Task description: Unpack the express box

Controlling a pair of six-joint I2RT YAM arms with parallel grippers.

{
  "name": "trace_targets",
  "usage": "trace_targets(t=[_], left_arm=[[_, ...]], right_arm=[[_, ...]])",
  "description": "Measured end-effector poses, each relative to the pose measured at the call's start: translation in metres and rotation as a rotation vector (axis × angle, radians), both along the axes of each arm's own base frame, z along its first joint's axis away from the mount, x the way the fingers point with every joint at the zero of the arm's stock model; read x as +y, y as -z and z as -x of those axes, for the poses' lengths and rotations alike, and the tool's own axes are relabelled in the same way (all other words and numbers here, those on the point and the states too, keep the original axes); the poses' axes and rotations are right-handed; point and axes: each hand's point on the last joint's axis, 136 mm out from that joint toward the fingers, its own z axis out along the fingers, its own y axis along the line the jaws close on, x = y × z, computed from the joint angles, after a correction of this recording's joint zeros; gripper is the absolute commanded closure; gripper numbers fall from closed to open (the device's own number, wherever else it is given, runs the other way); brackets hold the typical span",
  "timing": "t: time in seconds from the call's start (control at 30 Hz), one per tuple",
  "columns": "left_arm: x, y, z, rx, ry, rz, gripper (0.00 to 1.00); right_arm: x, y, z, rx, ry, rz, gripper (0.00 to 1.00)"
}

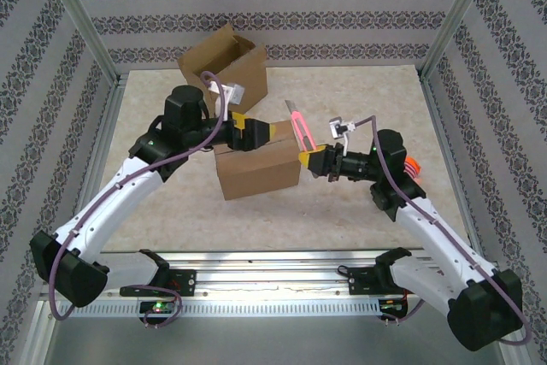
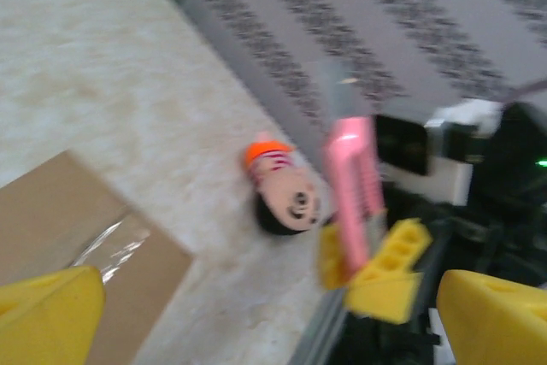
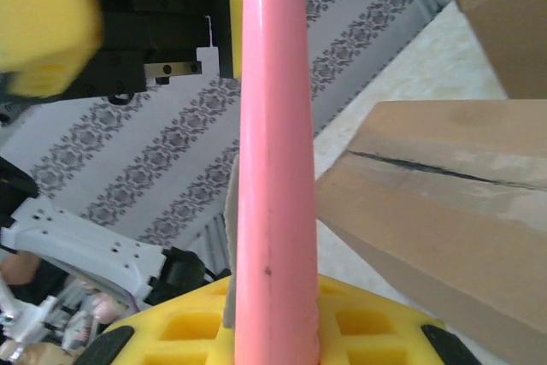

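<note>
Clamps pink box cutter (image 1: 301, 131) in right tool (image 1: 308, 160) beside taped cardboard box (image 1: 256, 175) on counter (image 1: 367, 96), left tool (image 1: 256, 132) spread wide.

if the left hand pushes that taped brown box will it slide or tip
It probably slides rather than tips: the box sits flat and squat on the smooth table. Its top may give a little, since the seam shows a dark gap in the right wrist view. Weight can't be judged.
</note>
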Motion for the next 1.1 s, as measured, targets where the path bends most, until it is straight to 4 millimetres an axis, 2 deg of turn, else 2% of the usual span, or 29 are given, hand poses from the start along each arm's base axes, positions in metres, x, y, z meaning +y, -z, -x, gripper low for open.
trace_targets(t=[0.1,0.23,0.43,0.57,0.67,0.73,0.8,0.9,0.93,1.07,1.1], left_arm=[[-0.013,-0.013,0.002,-0.057,0.061,0.062,0.00],[-0.023,-0.012,-0.006,-0.070,0.086,0.096,0.00],[-0.028,-0.004,-0.012,-0.063,0.091,0.106,0.02],[-0.029,-0.008,-0.011,-0.069,0.101,0.136,0.23],[-0.031,-0.010,-0.010,-0.068,0.114,0.163,0.54],[-0.031,-0.011,-0.009,-0.069,0.118,0.180,0.59],[-0.030,-0.012,-0.011,-0.070,0.111,0.192,0.70],[-0.030,-0.012,-0.011,-0.062,0.111,0.208,0.96],[-0.030,-0.014,-0.011,-0.057,0.112,0.218,1.00],[-0.029,-0.022,-0.006,-0.064,0.128,0.241,1.00],[-0.029,-0.023,-0.005,-0.065,0.129,0.242,1.00]], right_arm=[[0.019,-0.002,0.005,0.009,-0.042,-0.028,1.00],[0.040,-0.007,0.014,-0.004,-0.089,-0.057,1.00],[0.046,-0.012,0.008,-0.010,-0.066,-0.090,1.00],[0.048,-0.017,-0.001,-0.014,-0.047,-0.122,1.00],[0.053,-0.020,-0.008,-0.001,-0.048,-0.146,1.00],[0.057,-0.021,-0.012,0.001,-0.055,-0.161,1.00],[0.060,-0.025,-0.013,-0.004,-0.062,-0.179,1.00],[0.062,-0.031,-0.013,-0.015,-0.075,-0.205,1.00],[0.063,-0.033,-0.012,-0.026,-0.084,-0.212,1.00],[0.063,-0.040,-0.008,-0.053,-0.106,-0.233,1.00],[0.063,-0.040,-0.008,-0.052,-0.107,-0.234,0.90]])
